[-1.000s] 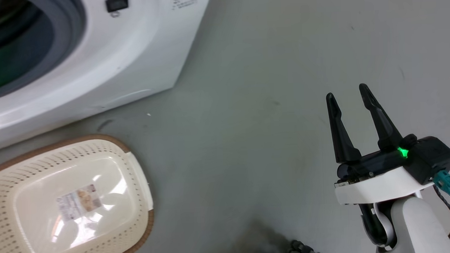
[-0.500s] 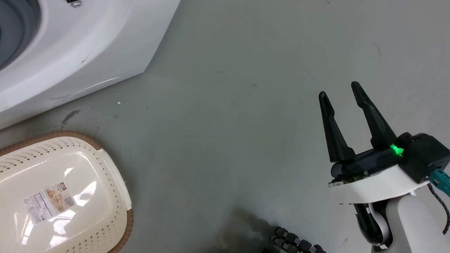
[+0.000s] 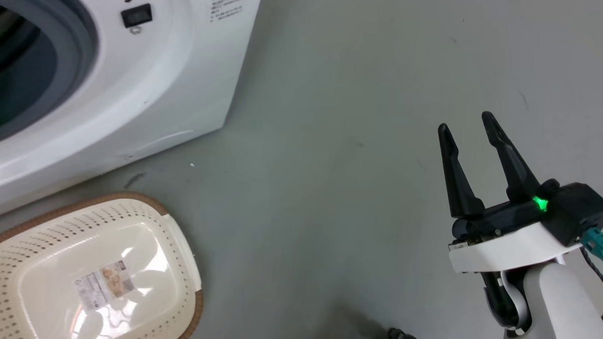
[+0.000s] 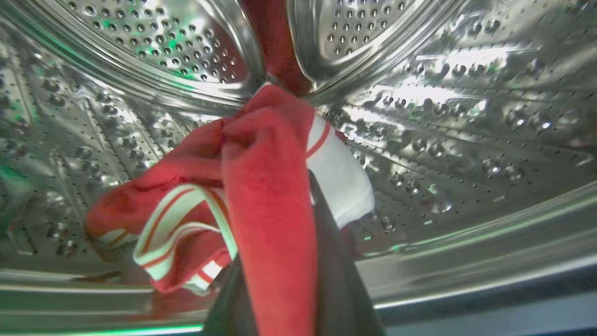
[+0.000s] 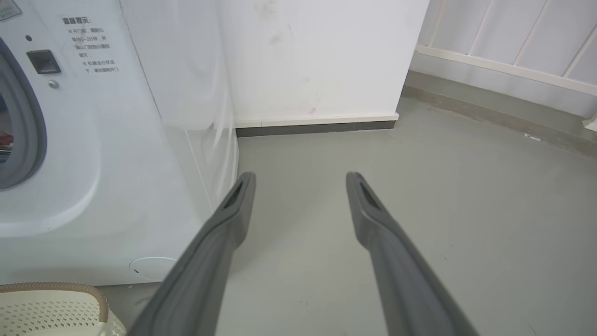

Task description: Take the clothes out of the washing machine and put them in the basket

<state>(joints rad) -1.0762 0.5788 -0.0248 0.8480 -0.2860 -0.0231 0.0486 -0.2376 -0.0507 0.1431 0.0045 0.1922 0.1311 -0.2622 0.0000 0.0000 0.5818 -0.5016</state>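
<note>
Steel drum (image 4: 466, 140) surrounds the left tool (image 4: 285, 198) clamped on red clothes (image 4: 186, 205); right tool (image 3: 465, 122) gapes above grey floor (image 3: 332, 188).

**Floor open, left side blocked**

Bare floor (image 3: 331, 163) spans the centre and right of the head view, free around the right end effector (image 3: 465, 122). The washing machine (image 3: 143, 94) blocks the upper left, the basket (image 3: 184, 254) the lower left. Red clothes (image 4: 266, 196) fill the drum's (image 4: 466, 116) middle.
</note>
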